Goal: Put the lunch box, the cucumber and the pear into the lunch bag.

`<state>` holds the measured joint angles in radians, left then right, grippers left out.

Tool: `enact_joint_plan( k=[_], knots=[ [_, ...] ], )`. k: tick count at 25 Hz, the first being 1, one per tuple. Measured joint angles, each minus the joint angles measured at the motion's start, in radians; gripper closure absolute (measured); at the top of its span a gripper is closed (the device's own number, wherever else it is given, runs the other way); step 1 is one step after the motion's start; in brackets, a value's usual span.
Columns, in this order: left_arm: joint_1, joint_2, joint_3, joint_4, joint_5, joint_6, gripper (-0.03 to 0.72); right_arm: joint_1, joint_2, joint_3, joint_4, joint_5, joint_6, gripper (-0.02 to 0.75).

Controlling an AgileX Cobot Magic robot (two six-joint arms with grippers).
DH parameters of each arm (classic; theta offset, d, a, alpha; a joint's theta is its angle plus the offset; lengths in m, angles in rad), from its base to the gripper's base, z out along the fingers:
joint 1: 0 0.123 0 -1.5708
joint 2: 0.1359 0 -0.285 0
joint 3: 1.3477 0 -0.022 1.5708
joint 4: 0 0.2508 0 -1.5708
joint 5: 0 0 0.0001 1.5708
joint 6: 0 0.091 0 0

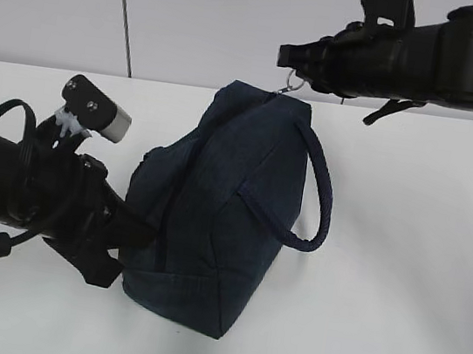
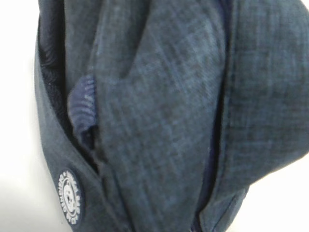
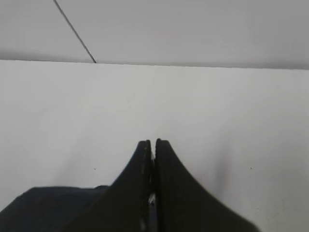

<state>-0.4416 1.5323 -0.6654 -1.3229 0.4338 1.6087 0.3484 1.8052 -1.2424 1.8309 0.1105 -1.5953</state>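
The lunch bag (image 1: 213,218) stands on the white surface (image 1: 407,280). My right gripper (image 1: 290,59), pressed together, pinches the metal ring pull (image 1: 292,84) at the bag's top corner. My left gripper (image 1: 136,235) is clamped on fabric at the bag's lower left side.

white table (image 1: 398,279), pale wall (image 1: 206,14) — dark seam (image 1: 126,12)
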Motion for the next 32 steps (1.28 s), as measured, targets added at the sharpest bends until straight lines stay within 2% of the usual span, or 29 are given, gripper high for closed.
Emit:
enact_joint_plan(
  k=[4, 8, 26, 32],
  knots=[
    [0.000, 0.000, 0.000, 0.000, -0.003, 0.000, 0.699, -0.096, 0.109, -0.038, -0.013, 0.128, 0.083, 0.732],
    [0.000, 0.000, 0.000, -0.006, -0.018, 0.000, 0.699, -0.140, 0.195, -0.070, -0.019, 0.208, 0.130, 0.732],
    [-0.008, 0.001, 0.000, -0.027, -0.071, -0.006, 0.700, -0.162, 0.293, -0.085, -0.021, 0.249, 0.242, 0.732],
    [-0.008, 0.001, 0.000, -0.028, -0.082, -0.006, 0.700, -0.174, 0.307, -0.083, -0.065, 0.275, 0.257, 0.732]
  ],
)
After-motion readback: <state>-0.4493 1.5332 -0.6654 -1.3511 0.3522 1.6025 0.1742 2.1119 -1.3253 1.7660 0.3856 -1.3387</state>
